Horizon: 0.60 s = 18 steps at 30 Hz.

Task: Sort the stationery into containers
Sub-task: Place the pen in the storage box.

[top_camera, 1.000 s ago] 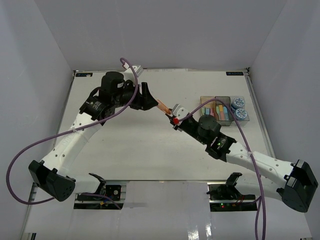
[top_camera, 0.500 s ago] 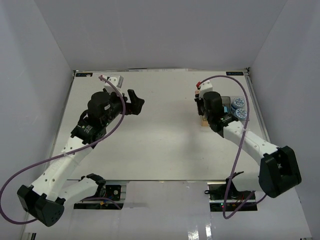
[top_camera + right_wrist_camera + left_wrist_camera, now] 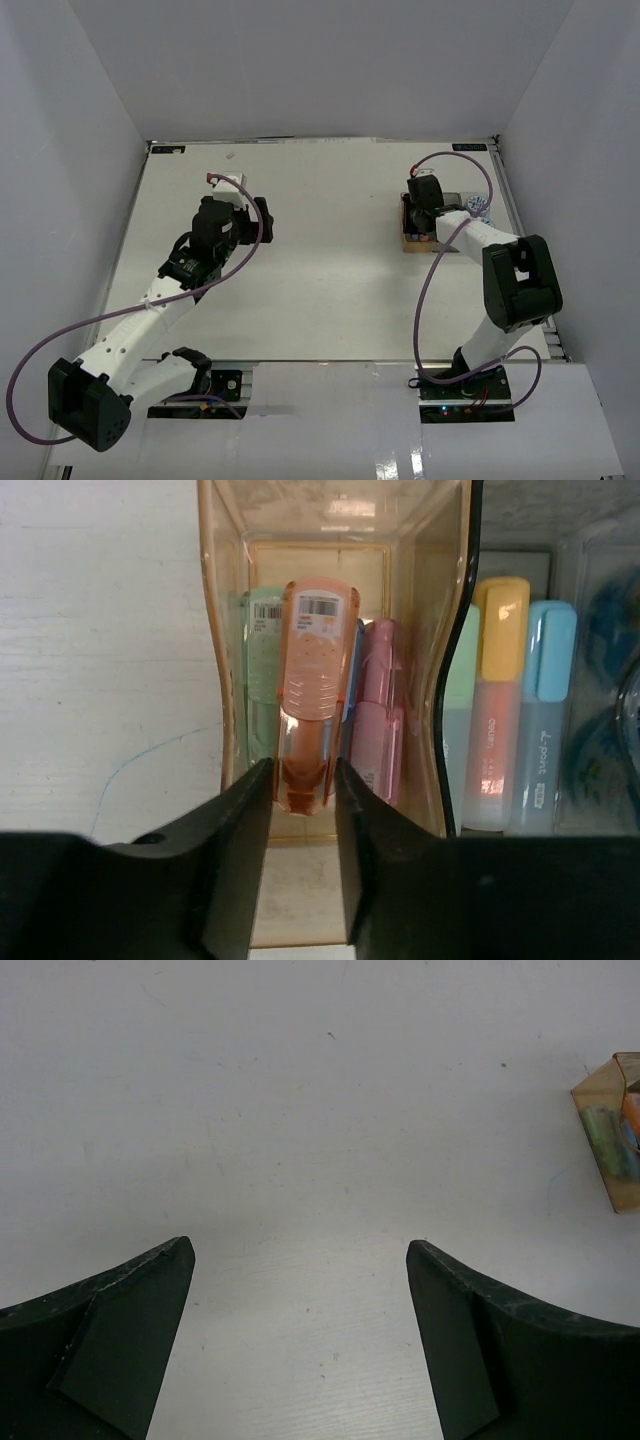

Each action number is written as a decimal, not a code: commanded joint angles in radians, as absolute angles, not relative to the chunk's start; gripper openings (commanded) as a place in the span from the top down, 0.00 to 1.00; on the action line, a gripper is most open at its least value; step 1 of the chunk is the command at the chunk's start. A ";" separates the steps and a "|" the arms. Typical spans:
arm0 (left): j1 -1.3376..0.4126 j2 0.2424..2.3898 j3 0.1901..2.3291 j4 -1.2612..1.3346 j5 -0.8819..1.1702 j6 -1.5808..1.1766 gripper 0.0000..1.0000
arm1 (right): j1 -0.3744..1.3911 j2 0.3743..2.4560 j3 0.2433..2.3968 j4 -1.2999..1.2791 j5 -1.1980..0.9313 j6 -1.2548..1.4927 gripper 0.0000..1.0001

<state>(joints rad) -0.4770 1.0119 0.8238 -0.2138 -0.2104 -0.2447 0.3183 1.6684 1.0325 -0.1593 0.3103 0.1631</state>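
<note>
My right gripper (image 3: 303,770) reaches into the amber container (image 3: 225,630) at the far right of the table. Its fingertips (image 3: 255,780) are opening around the near end of an orange stick (image 3: 315,670). That stick lies on a mint stick (image 3: 256,670) and a pink stick (image 3: 380,720). The smoky grey container (image 3: 470,580) beside it holds a yellow-capped stick (image 3: 500,700) and a light blue stick (image 3: 548,700). From above, the right gripper (image 3: 420,222) covers the amber container (image 3: 406,242). A patterned tub (image 3: 478,206) shows to its right. My left gripper (image 3: 298,1250) (image 3: 262,215) is open over bare table.
White enclosure walls (image 3: 90,200) close in the table on the left, back and right. The amber container (image 3: 612,1130) shows at the right edge of the left wrist view. A thin blue pen line (image 3: 150,770) marks the table beside the amber container.
Both grippers met at the orange stick mid-table. The left one opened and drew back left. The right one carried the stick to the far right and lowered it into the amber container.
</note>
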 commanded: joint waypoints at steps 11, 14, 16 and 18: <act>-0.462 0.954 0.867 -0.256 -0.244 -0.261 0.02 | 0.311 1.367 1.058 -0.264 0.290 0.161 0.26; -0.462 0.913 0.948 -0.333 -0.265 -0.265 0.02 | 0.311 1.159 1.042 -0.291 0.307 0.118 0.16; -0.462 0.864 1.014 -0.368 -0.282 -0.258 0.02 | 0.310 1.000 1.051 -0.320 0.313 0.095 0.09; -0.462 0.832 1.061 -0.426 -0.310 -0.244 0.02 | 0.311 0.899 1.074 -0.347 0.324 0.066 0.03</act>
